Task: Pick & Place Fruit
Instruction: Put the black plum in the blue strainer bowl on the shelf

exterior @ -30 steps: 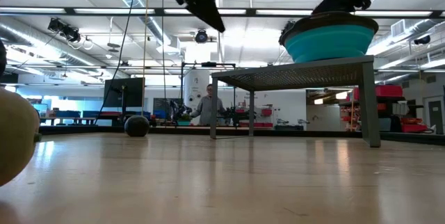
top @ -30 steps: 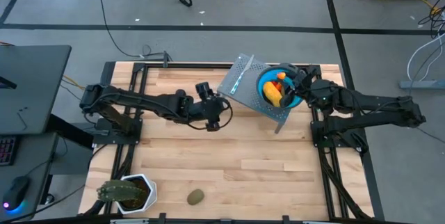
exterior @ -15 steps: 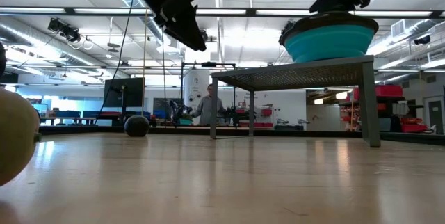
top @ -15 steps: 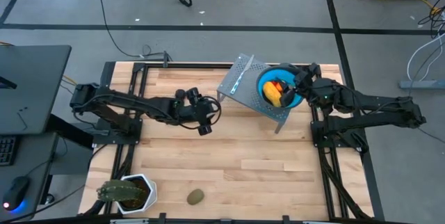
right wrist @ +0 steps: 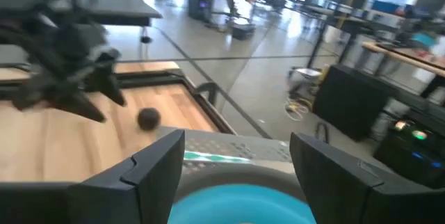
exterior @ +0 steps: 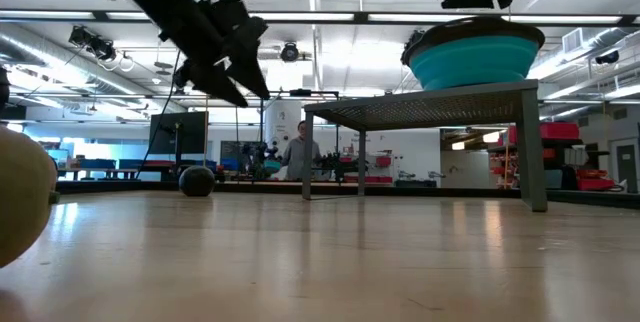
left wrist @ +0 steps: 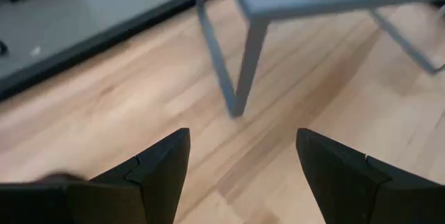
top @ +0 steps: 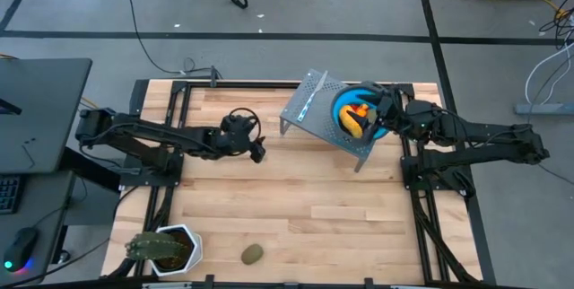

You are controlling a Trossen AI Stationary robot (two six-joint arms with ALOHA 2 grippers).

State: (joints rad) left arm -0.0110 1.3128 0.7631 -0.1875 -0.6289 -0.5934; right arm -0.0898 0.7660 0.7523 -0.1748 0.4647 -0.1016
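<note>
A blue bowl stands on a grey perforated stand at the far right and holds yellow and orange-red fruit pieces. My right gripper is open and empty, just above the bowl. My left gripper is open and empty, above the table left of the stand. An olive-brown oval fruit lies on the table near the front edge. A dark round fruit lies on the table farther back; it also shows in the right wrist view.
A green spiky plant in a white pot stands at the table's near left corner. The stand's legs rest on the table. Bare wood lies across the table's middle. A person stands in the room behind.
My left gripper has drawn back from the stand toward the table's left edge and has come lower, staying open. The bowl and the fruits on the table have stayed where they were.
</note>
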